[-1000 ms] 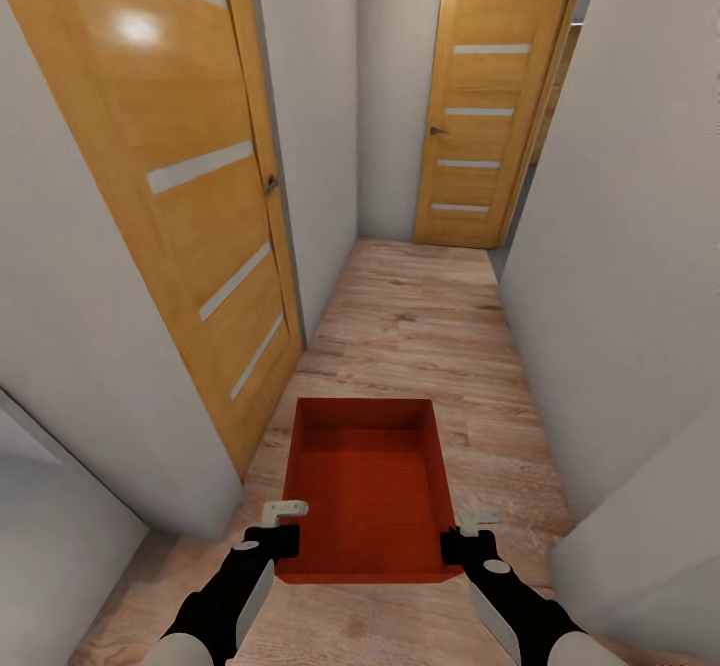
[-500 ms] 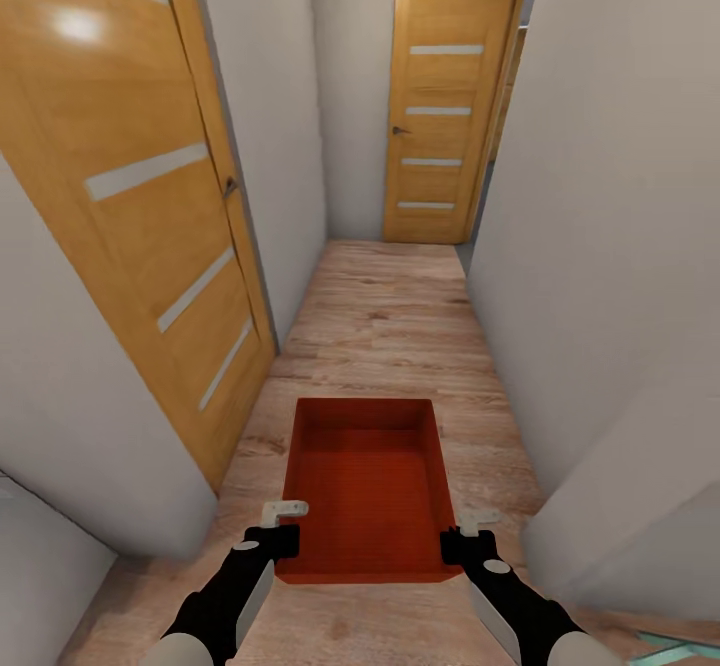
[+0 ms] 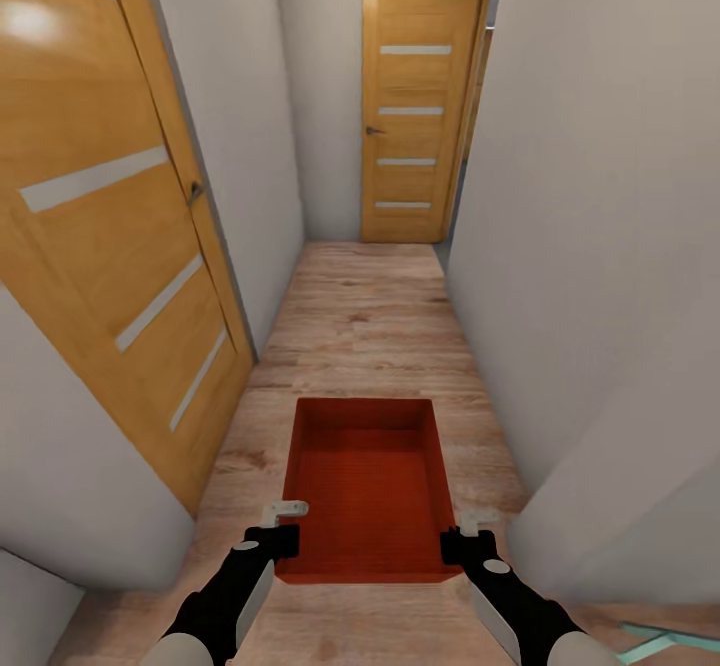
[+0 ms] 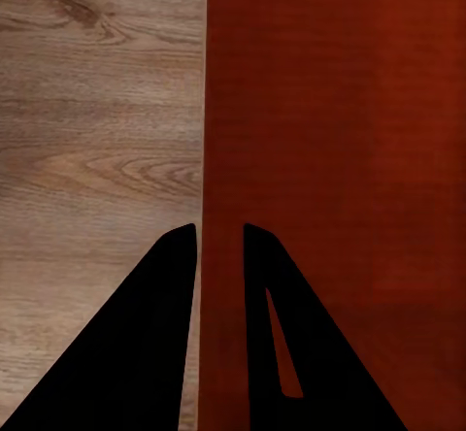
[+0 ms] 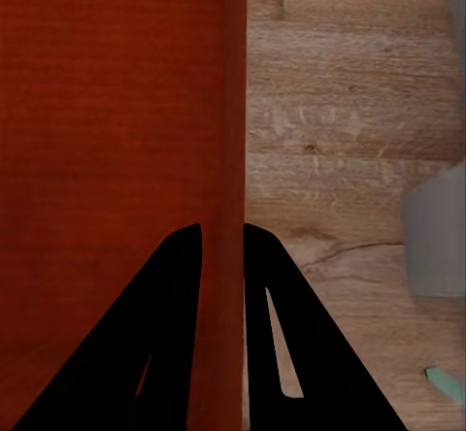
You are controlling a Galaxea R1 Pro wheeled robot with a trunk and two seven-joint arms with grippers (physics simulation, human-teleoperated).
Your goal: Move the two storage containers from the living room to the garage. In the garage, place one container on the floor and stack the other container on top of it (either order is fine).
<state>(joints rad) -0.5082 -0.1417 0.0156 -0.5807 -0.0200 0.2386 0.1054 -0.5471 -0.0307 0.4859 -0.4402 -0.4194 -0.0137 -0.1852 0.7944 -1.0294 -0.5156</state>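
1. Storage container [image 3: 368, 486]: one orange-red shallow bin, open-topped, ribbed bottom, carried level between my two grippers above the wood-plank floor [image 3: 380, 316]. I see a single bin; whether a second sits nested inside it I cannot tell.
2. Left gripper [image 3: 283, 529]: jaws clenched on the bin's left wall near its near corner. In the left wrist view the thin wall runs straight into the narrow gap of the left gripper [image 4: 220, 242], one finger outside over the planks [image 4: 97, 159], the other inside over the container [image 4: 340, 140].
3. Right gripper [image 3: 470, 536]: jaws clenched on the bin's right wall near its near corner. In the right wrist view the wall passes between the two dark fingers of the right gripper [image 5: 222, 242], with the container [image 5: 107, 111] on the inner side and planks [image 5: 340, 111] on the outer side.
4. Near door [image 3: 110, 236]: orange wood with pale strips, well to the left of the left jaws.
5. Far door [image 3: 415, 116]: same make, open, well ahead of both jaws at the corridor's end.
6. White wall [image 3: 590, 246]: close on the right of the right jaws.
7. Pale teal strip [image 3: 665, 638]: on the floor, right of and behind the right jaws; what it is I cannot tell.
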